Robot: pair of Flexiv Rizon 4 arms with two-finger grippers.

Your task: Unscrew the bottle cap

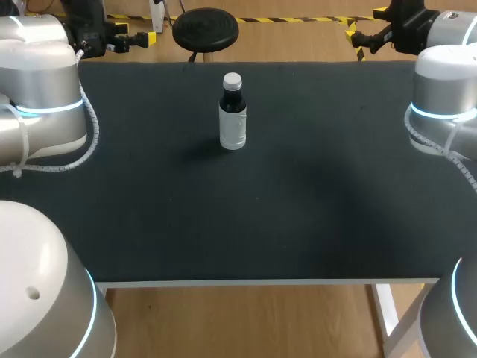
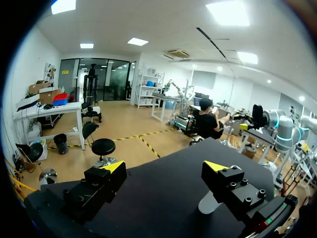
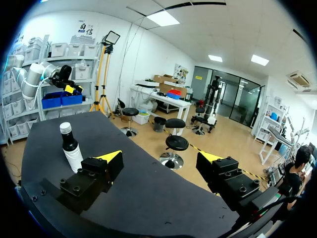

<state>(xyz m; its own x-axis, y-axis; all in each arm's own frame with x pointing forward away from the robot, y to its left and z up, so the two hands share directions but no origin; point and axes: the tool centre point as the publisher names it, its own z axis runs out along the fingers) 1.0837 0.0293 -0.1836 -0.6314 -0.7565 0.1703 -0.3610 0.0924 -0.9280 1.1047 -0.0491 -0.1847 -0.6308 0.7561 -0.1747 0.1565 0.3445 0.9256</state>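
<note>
Bottle (image 1: 232, 123), just one, with one cap (image 1: 232, 80)

Table (image 1: 298, 224): big, flat, black top. Thin white edge along near side. White leg (image 1: 384, 309) under near right corner.

One bottle (image 1: 232, 119) on table. Small, standing straight up on black top. About in middle from side to side. Closer to far edge than to near edge, not touching any edge.

Bottle dark up at neck, white label round lower part. White cap (image 1: 232, 79) sits on top of bottle.

Soft dark shadow on table top, just left of bottle.
</note>
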